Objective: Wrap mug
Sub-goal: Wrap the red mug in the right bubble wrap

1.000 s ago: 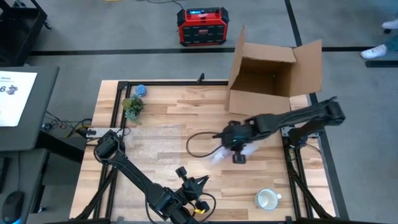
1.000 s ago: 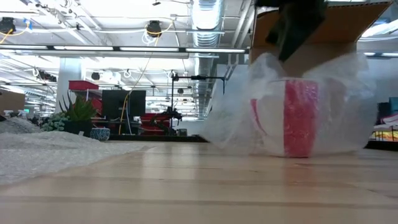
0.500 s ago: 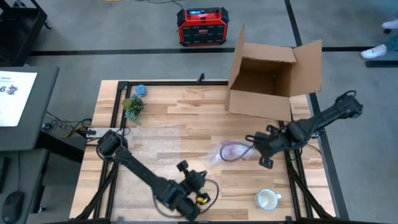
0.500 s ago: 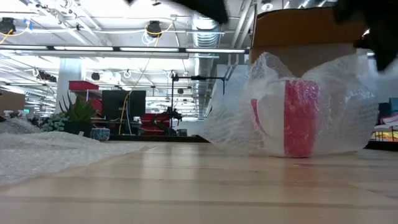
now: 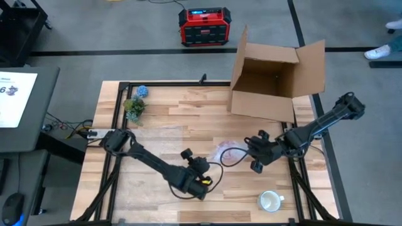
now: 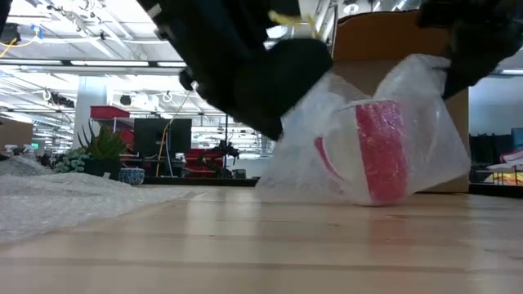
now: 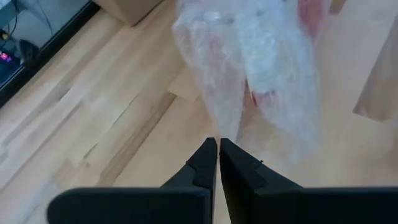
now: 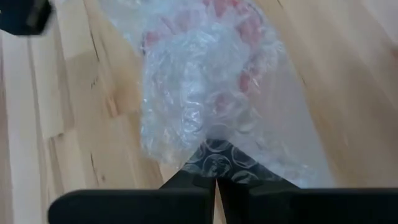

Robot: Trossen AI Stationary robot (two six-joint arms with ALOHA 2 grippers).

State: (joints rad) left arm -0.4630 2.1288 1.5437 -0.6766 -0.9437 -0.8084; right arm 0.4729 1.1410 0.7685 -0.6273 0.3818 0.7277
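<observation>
Both grippers, left (image 7: 217, 152) and right (image 8: 216, 163), pinch closed on bubble wrap (image 5: 227, 152) around the red mug (image 6: 376, 151).

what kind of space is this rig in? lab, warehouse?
Probably an open industrial lab or workshop: exposed ceiling ducts and strip lights in the low view, grey floor marked with black tape lines, and a red portable power unit beyond the light wooden worktable.

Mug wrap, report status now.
Left claw shut on bubble wrap, right claw shut on its far edge. Red mug inside, on table. Cardboard box behind, nothing blocking.
</observation>
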